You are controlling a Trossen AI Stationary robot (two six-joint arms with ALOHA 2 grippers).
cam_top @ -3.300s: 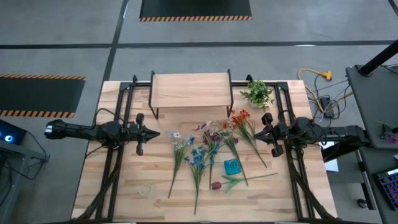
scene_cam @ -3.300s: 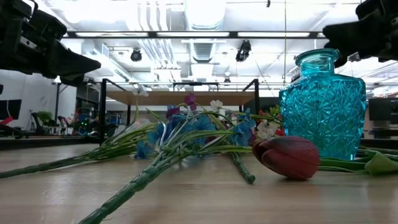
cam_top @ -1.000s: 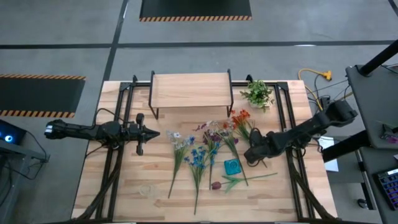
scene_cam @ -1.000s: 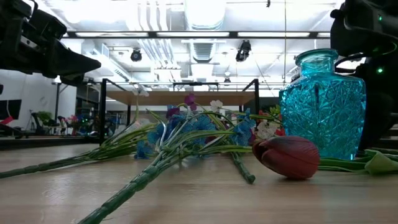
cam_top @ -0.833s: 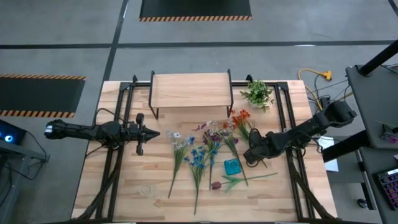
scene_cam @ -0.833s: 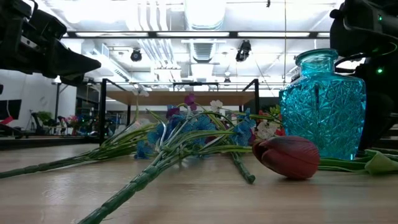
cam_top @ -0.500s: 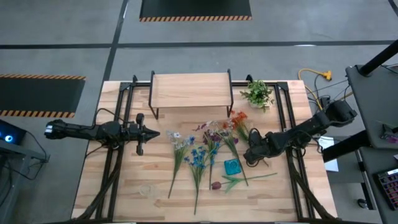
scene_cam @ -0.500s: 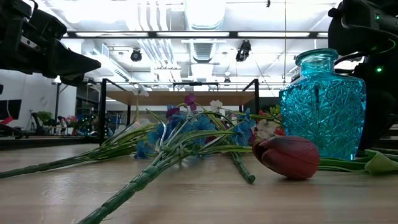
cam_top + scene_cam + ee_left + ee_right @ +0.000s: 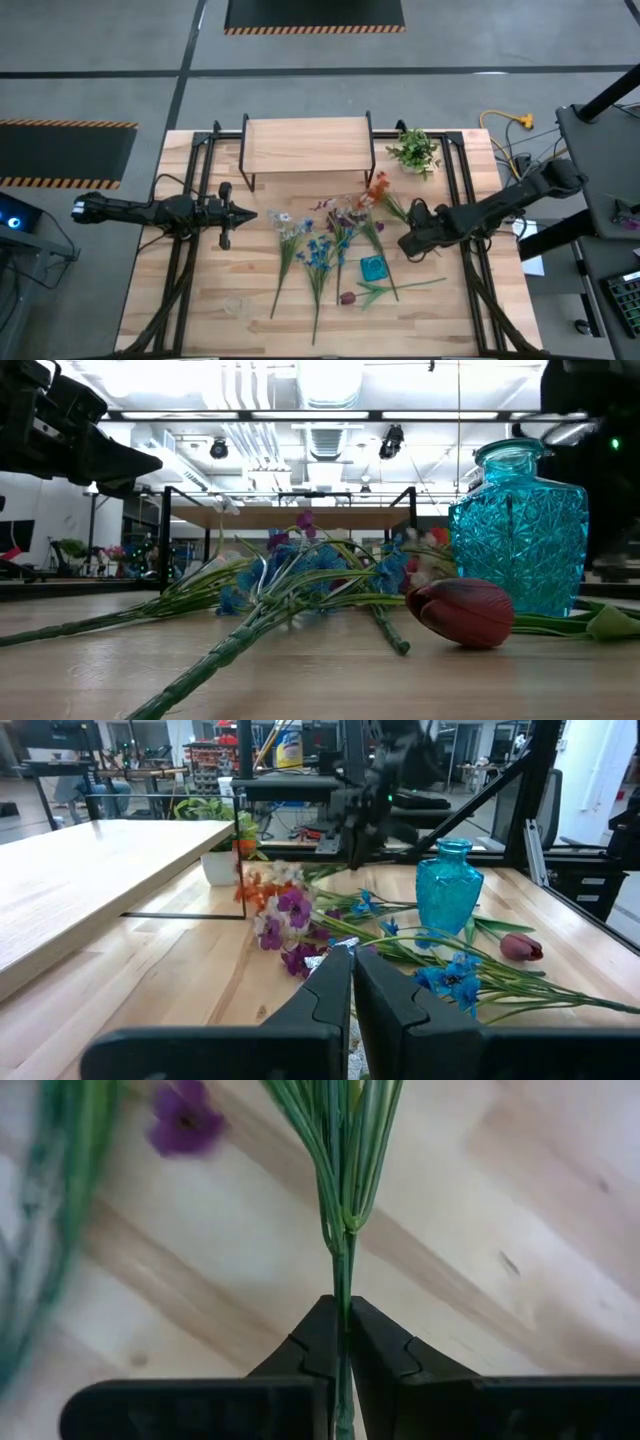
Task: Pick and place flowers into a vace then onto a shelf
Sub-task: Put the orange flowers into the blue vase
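1. Green stems fill the right wrist view: the right gripper (image 9: 342, 1342) has its fingers clenched on the thin stalk of the orange-red flower (image 9: 377, 186), just below where the stalk forks.
2. Compared with half a second ago, that gripper (image 9: 412, 243) sits a little further toward the right edge of the worktop (image 9: 200, 295), and the orange-red bloom has slid up toward the shelf's right leg. I read this as the stem being lifted or dragged clear of the pile, so the first pick looks secured.
3. Next comes the blue glass vase (image 9: 372, 268), upright on the worktop just beside the gripper, with a dark red bud (image 9: 347, 297) lying near it. It looks empty, so the placing is not yet done.
4. The rest of the flowers (image 9: 318, 250) lie flat in a fan, blue, white and purple blooms pointing toward the shelf.
5. The left gripper (image 9: 262, 214) hovers at the left of the pile, fingers clenched on nothing, waiting.
6. Farthest back stands the shelf (image 9: 306, 145), its plank top bare, with a leafy plant (image 9: 415, 150) to its right.
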